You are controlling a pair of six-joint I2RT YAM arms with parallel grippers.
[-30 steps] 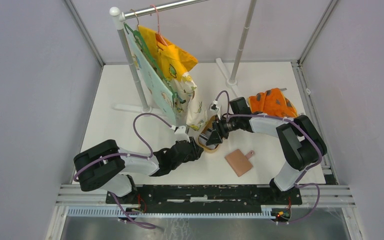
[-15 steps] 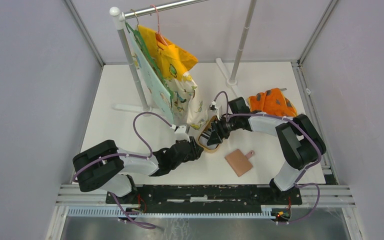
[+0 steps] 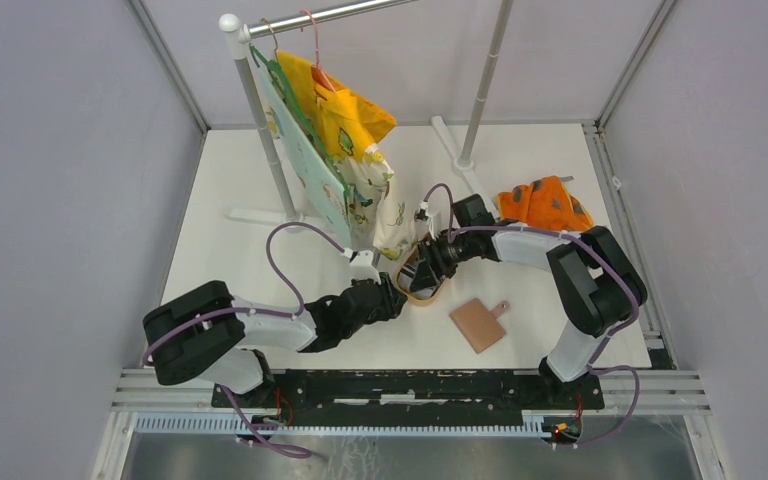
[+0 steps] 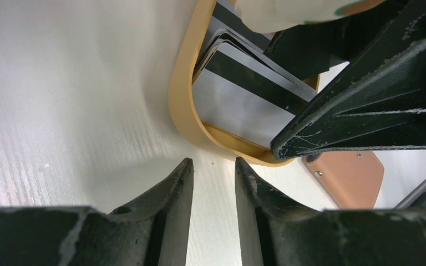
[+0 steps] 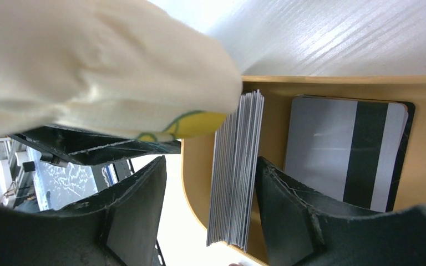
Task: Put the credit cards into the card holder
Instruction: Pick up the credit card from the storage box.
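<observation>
Step now: getting the cards out of the tan dish. The right hand (image 5: 211,163) is down in the dish (image 5: 321,83). Its 2 fingers are open w/ a stack of credit cards (image 5: 236,177) standing on edge between them. One finger touches the stack, the other has a gap, so no squeeze yet. A flat card (image 5: 338,147) lies in the dish, right of frame.

The left hand (image 4: 213,166) sits low over the worktop (image 4: 61,83), just beside the dish rim. Its fingers are a bit apart w/ nothing in them. The card holder (image 3: 478,324) looks folded shut, lower right of centre in the top view, apart from the dish.

Next, I think: close on the stack, lift it w/o spilling, bring it to the holder. The holder needs opening first, maybe the left hand's job.

Right wrist view shows the stack & a cream cloth (image 5: 89,66) hanging over the dish. Top view hides some of the cards under the arm but shows the holder whole.
</observation>
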